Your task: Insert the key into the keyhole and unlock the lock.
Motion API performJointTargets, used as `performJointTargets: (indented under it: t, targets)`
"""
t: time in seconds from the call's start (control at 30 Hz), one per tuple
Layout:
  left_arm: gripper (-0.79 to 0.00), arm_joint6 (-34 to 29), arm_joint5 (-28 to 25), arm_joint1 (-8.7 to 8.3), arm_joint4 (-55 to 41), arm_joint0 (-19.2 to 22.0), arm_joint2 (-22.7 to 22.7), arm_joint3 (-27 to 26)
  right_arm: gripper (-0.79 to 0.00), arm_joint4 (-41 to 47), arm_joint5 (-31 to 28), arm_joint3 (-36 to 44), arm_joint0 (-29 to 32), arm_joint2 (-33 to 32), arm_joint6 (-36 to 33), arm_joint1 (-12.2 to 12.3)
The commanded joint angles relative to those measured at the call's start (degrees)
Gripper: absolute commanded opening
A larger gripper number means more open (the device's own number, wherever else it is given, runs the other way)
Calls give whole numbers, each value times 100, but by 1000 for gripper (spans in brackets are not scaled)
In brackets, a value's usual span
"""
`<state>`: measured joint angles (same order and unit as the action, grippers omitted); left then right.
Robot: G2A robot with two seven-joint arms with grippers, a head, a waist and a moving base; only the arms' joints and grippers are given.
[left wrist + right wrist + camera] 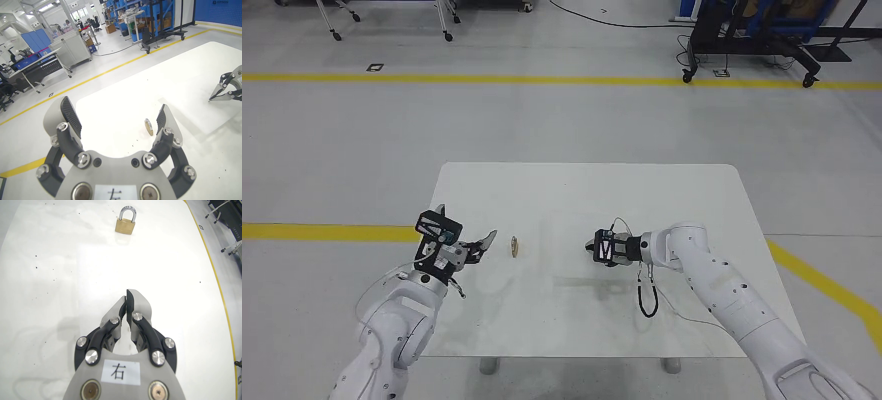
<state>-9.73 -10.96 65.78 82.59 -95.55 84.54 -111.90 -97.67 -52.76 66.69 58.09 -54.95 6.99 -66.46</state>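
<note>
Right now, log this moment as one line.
padlock: upright on table, shackle closed | left gripper: open, near padlock, not touching | right gripper: shut, apart from padlock, pointing at it

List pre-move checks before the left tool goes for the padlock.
1. Left tool open: ok.
2. Padlock standing on the table, shackle closed: ok.
3. Padlock apart from both tools: ok.
4. Right tool shut: ok.
5. Key held in right tool: cannot tell.
6. Keyhole facing right tool: cannot tell.
</note>
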Motion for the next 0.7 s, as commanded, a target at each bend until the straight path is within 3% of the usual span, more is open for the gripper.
performJointTargets:
  t: [0.0, 0.13, 0.2, 0.3, 0.5, 0.67]
  targets:
    - [0, 40, -111, 1, -32, 0, -59, -22, -785, 0, 0, 0, 0, 0, 0, 0]
    - [0, -83, -809, 0, 281, 223, -568, -61, -785, 0, 0, 0, 0, 0, 0, 0]
    - [0, -265, -1277, 18, 333, 532, -957, 135, -785, 0, 0, 0, 0, 0, 0, 0]
    - [0, -596, -1429, 101, 256, 1079, -1550, 559, -785, 0, 0, 0, 0, 0, 0, 0]
    - [0, -1395, -917, 320, 937, 2032, -2645, 1334, -785, 0, 0, 0, 0, 0, 0, 0]
    - [0, -1847, -331, 514, 1147, 2559, -3195, 1935, -785, 0, 0, 0, 0, 0, 0, 0]
